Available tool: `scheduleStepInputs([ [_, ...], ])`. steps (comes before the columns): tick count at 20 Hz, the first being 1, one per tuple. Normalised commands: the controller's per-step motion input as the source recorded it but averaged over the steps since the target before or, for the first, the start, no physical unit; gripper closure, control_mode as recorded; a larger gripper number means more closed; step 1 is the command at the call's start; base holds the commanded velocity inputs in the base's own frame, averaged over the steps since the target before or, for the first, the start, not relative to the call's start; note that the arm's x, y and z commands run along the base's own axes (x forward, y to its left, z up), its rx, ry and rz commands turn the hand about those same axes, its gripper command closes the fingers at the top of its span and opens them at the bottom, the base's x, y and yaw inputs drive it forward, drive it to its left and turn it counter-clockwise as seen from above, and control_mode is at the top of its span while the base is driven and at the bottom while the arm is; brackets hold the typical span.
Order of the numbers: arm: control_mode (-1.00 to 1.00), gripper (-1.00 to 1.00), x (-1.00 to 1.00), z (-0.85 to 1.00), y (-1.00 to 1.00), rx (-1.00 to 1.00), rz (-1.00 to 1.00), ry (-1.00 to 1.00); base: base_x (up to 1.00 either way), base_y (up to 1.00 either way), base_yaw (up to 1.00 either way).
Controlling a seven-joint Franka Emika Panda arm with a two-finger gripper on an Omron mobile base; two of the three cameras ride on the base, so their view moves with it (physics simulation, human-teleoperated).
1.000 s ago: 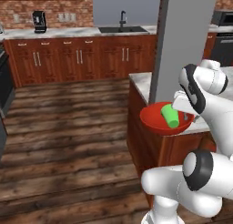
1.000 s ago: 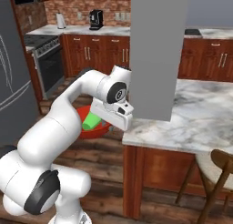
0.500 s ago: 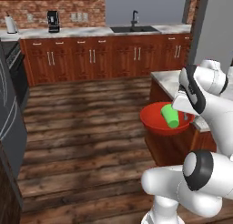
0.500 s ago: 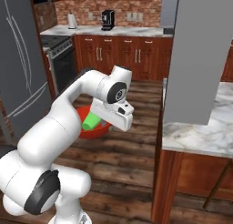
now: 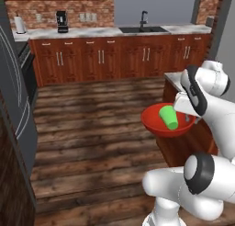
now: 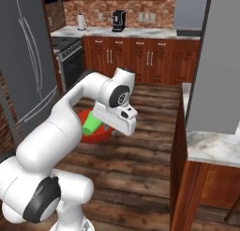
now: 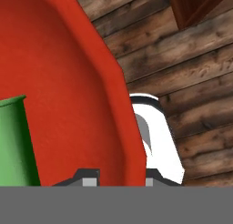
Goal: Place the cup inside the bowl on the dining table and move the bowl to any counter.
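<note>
Fingers (image 7: 136, 175) clamped on rim of wide glossy red bowl (image 5: 156, 121), held above wooden floor (image 5: 92, 128) beside marble-topped table (image 5: 170, 76). Small green tumbler (image 5: 168, 116) lies tilted inside bowl.

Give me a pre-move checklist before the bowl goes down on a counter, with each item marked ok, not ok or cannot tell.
1. Cup inside the bowl: ok, it lies on its side in the red bowl.
2. Bowl held by the gripper: ok, the rim runs between the finger tips in the hand view, and the bowl hangs above the wood floor.
3. Bowl level: cannot tell exactly; it looks roughly level in the left base view.
4. Bowl off the dining table: ok, it is beside the island, over the floor.
5. Counter within reach: not ok, the wall counter is across the floor.
6. Landing spot free: cannot tell; a coffee maker and the sink take parts of it.
</note>
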Motion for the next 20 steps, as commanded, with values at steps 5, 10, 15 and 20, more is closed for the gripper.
scheduleStepInputs([
  [5,1.0,1.0,0.0,0.0,0.0,0.0,0.0,0.0,0.47,-0.03,0.11],
  [10,1.0,1.0,0.0,0.0,0.0,0.0,0.0,0.0,0.28,0.0,0.07],
  [15,1.0,1.0,0.0,0.0,0.0,0.0,0.0,0.0,0.52,0.06,0.01],
  [20,1.0,1.0,0.0,0.0,0.0,0.0,0.0,0.0,0.73,0.01,0.0],
])
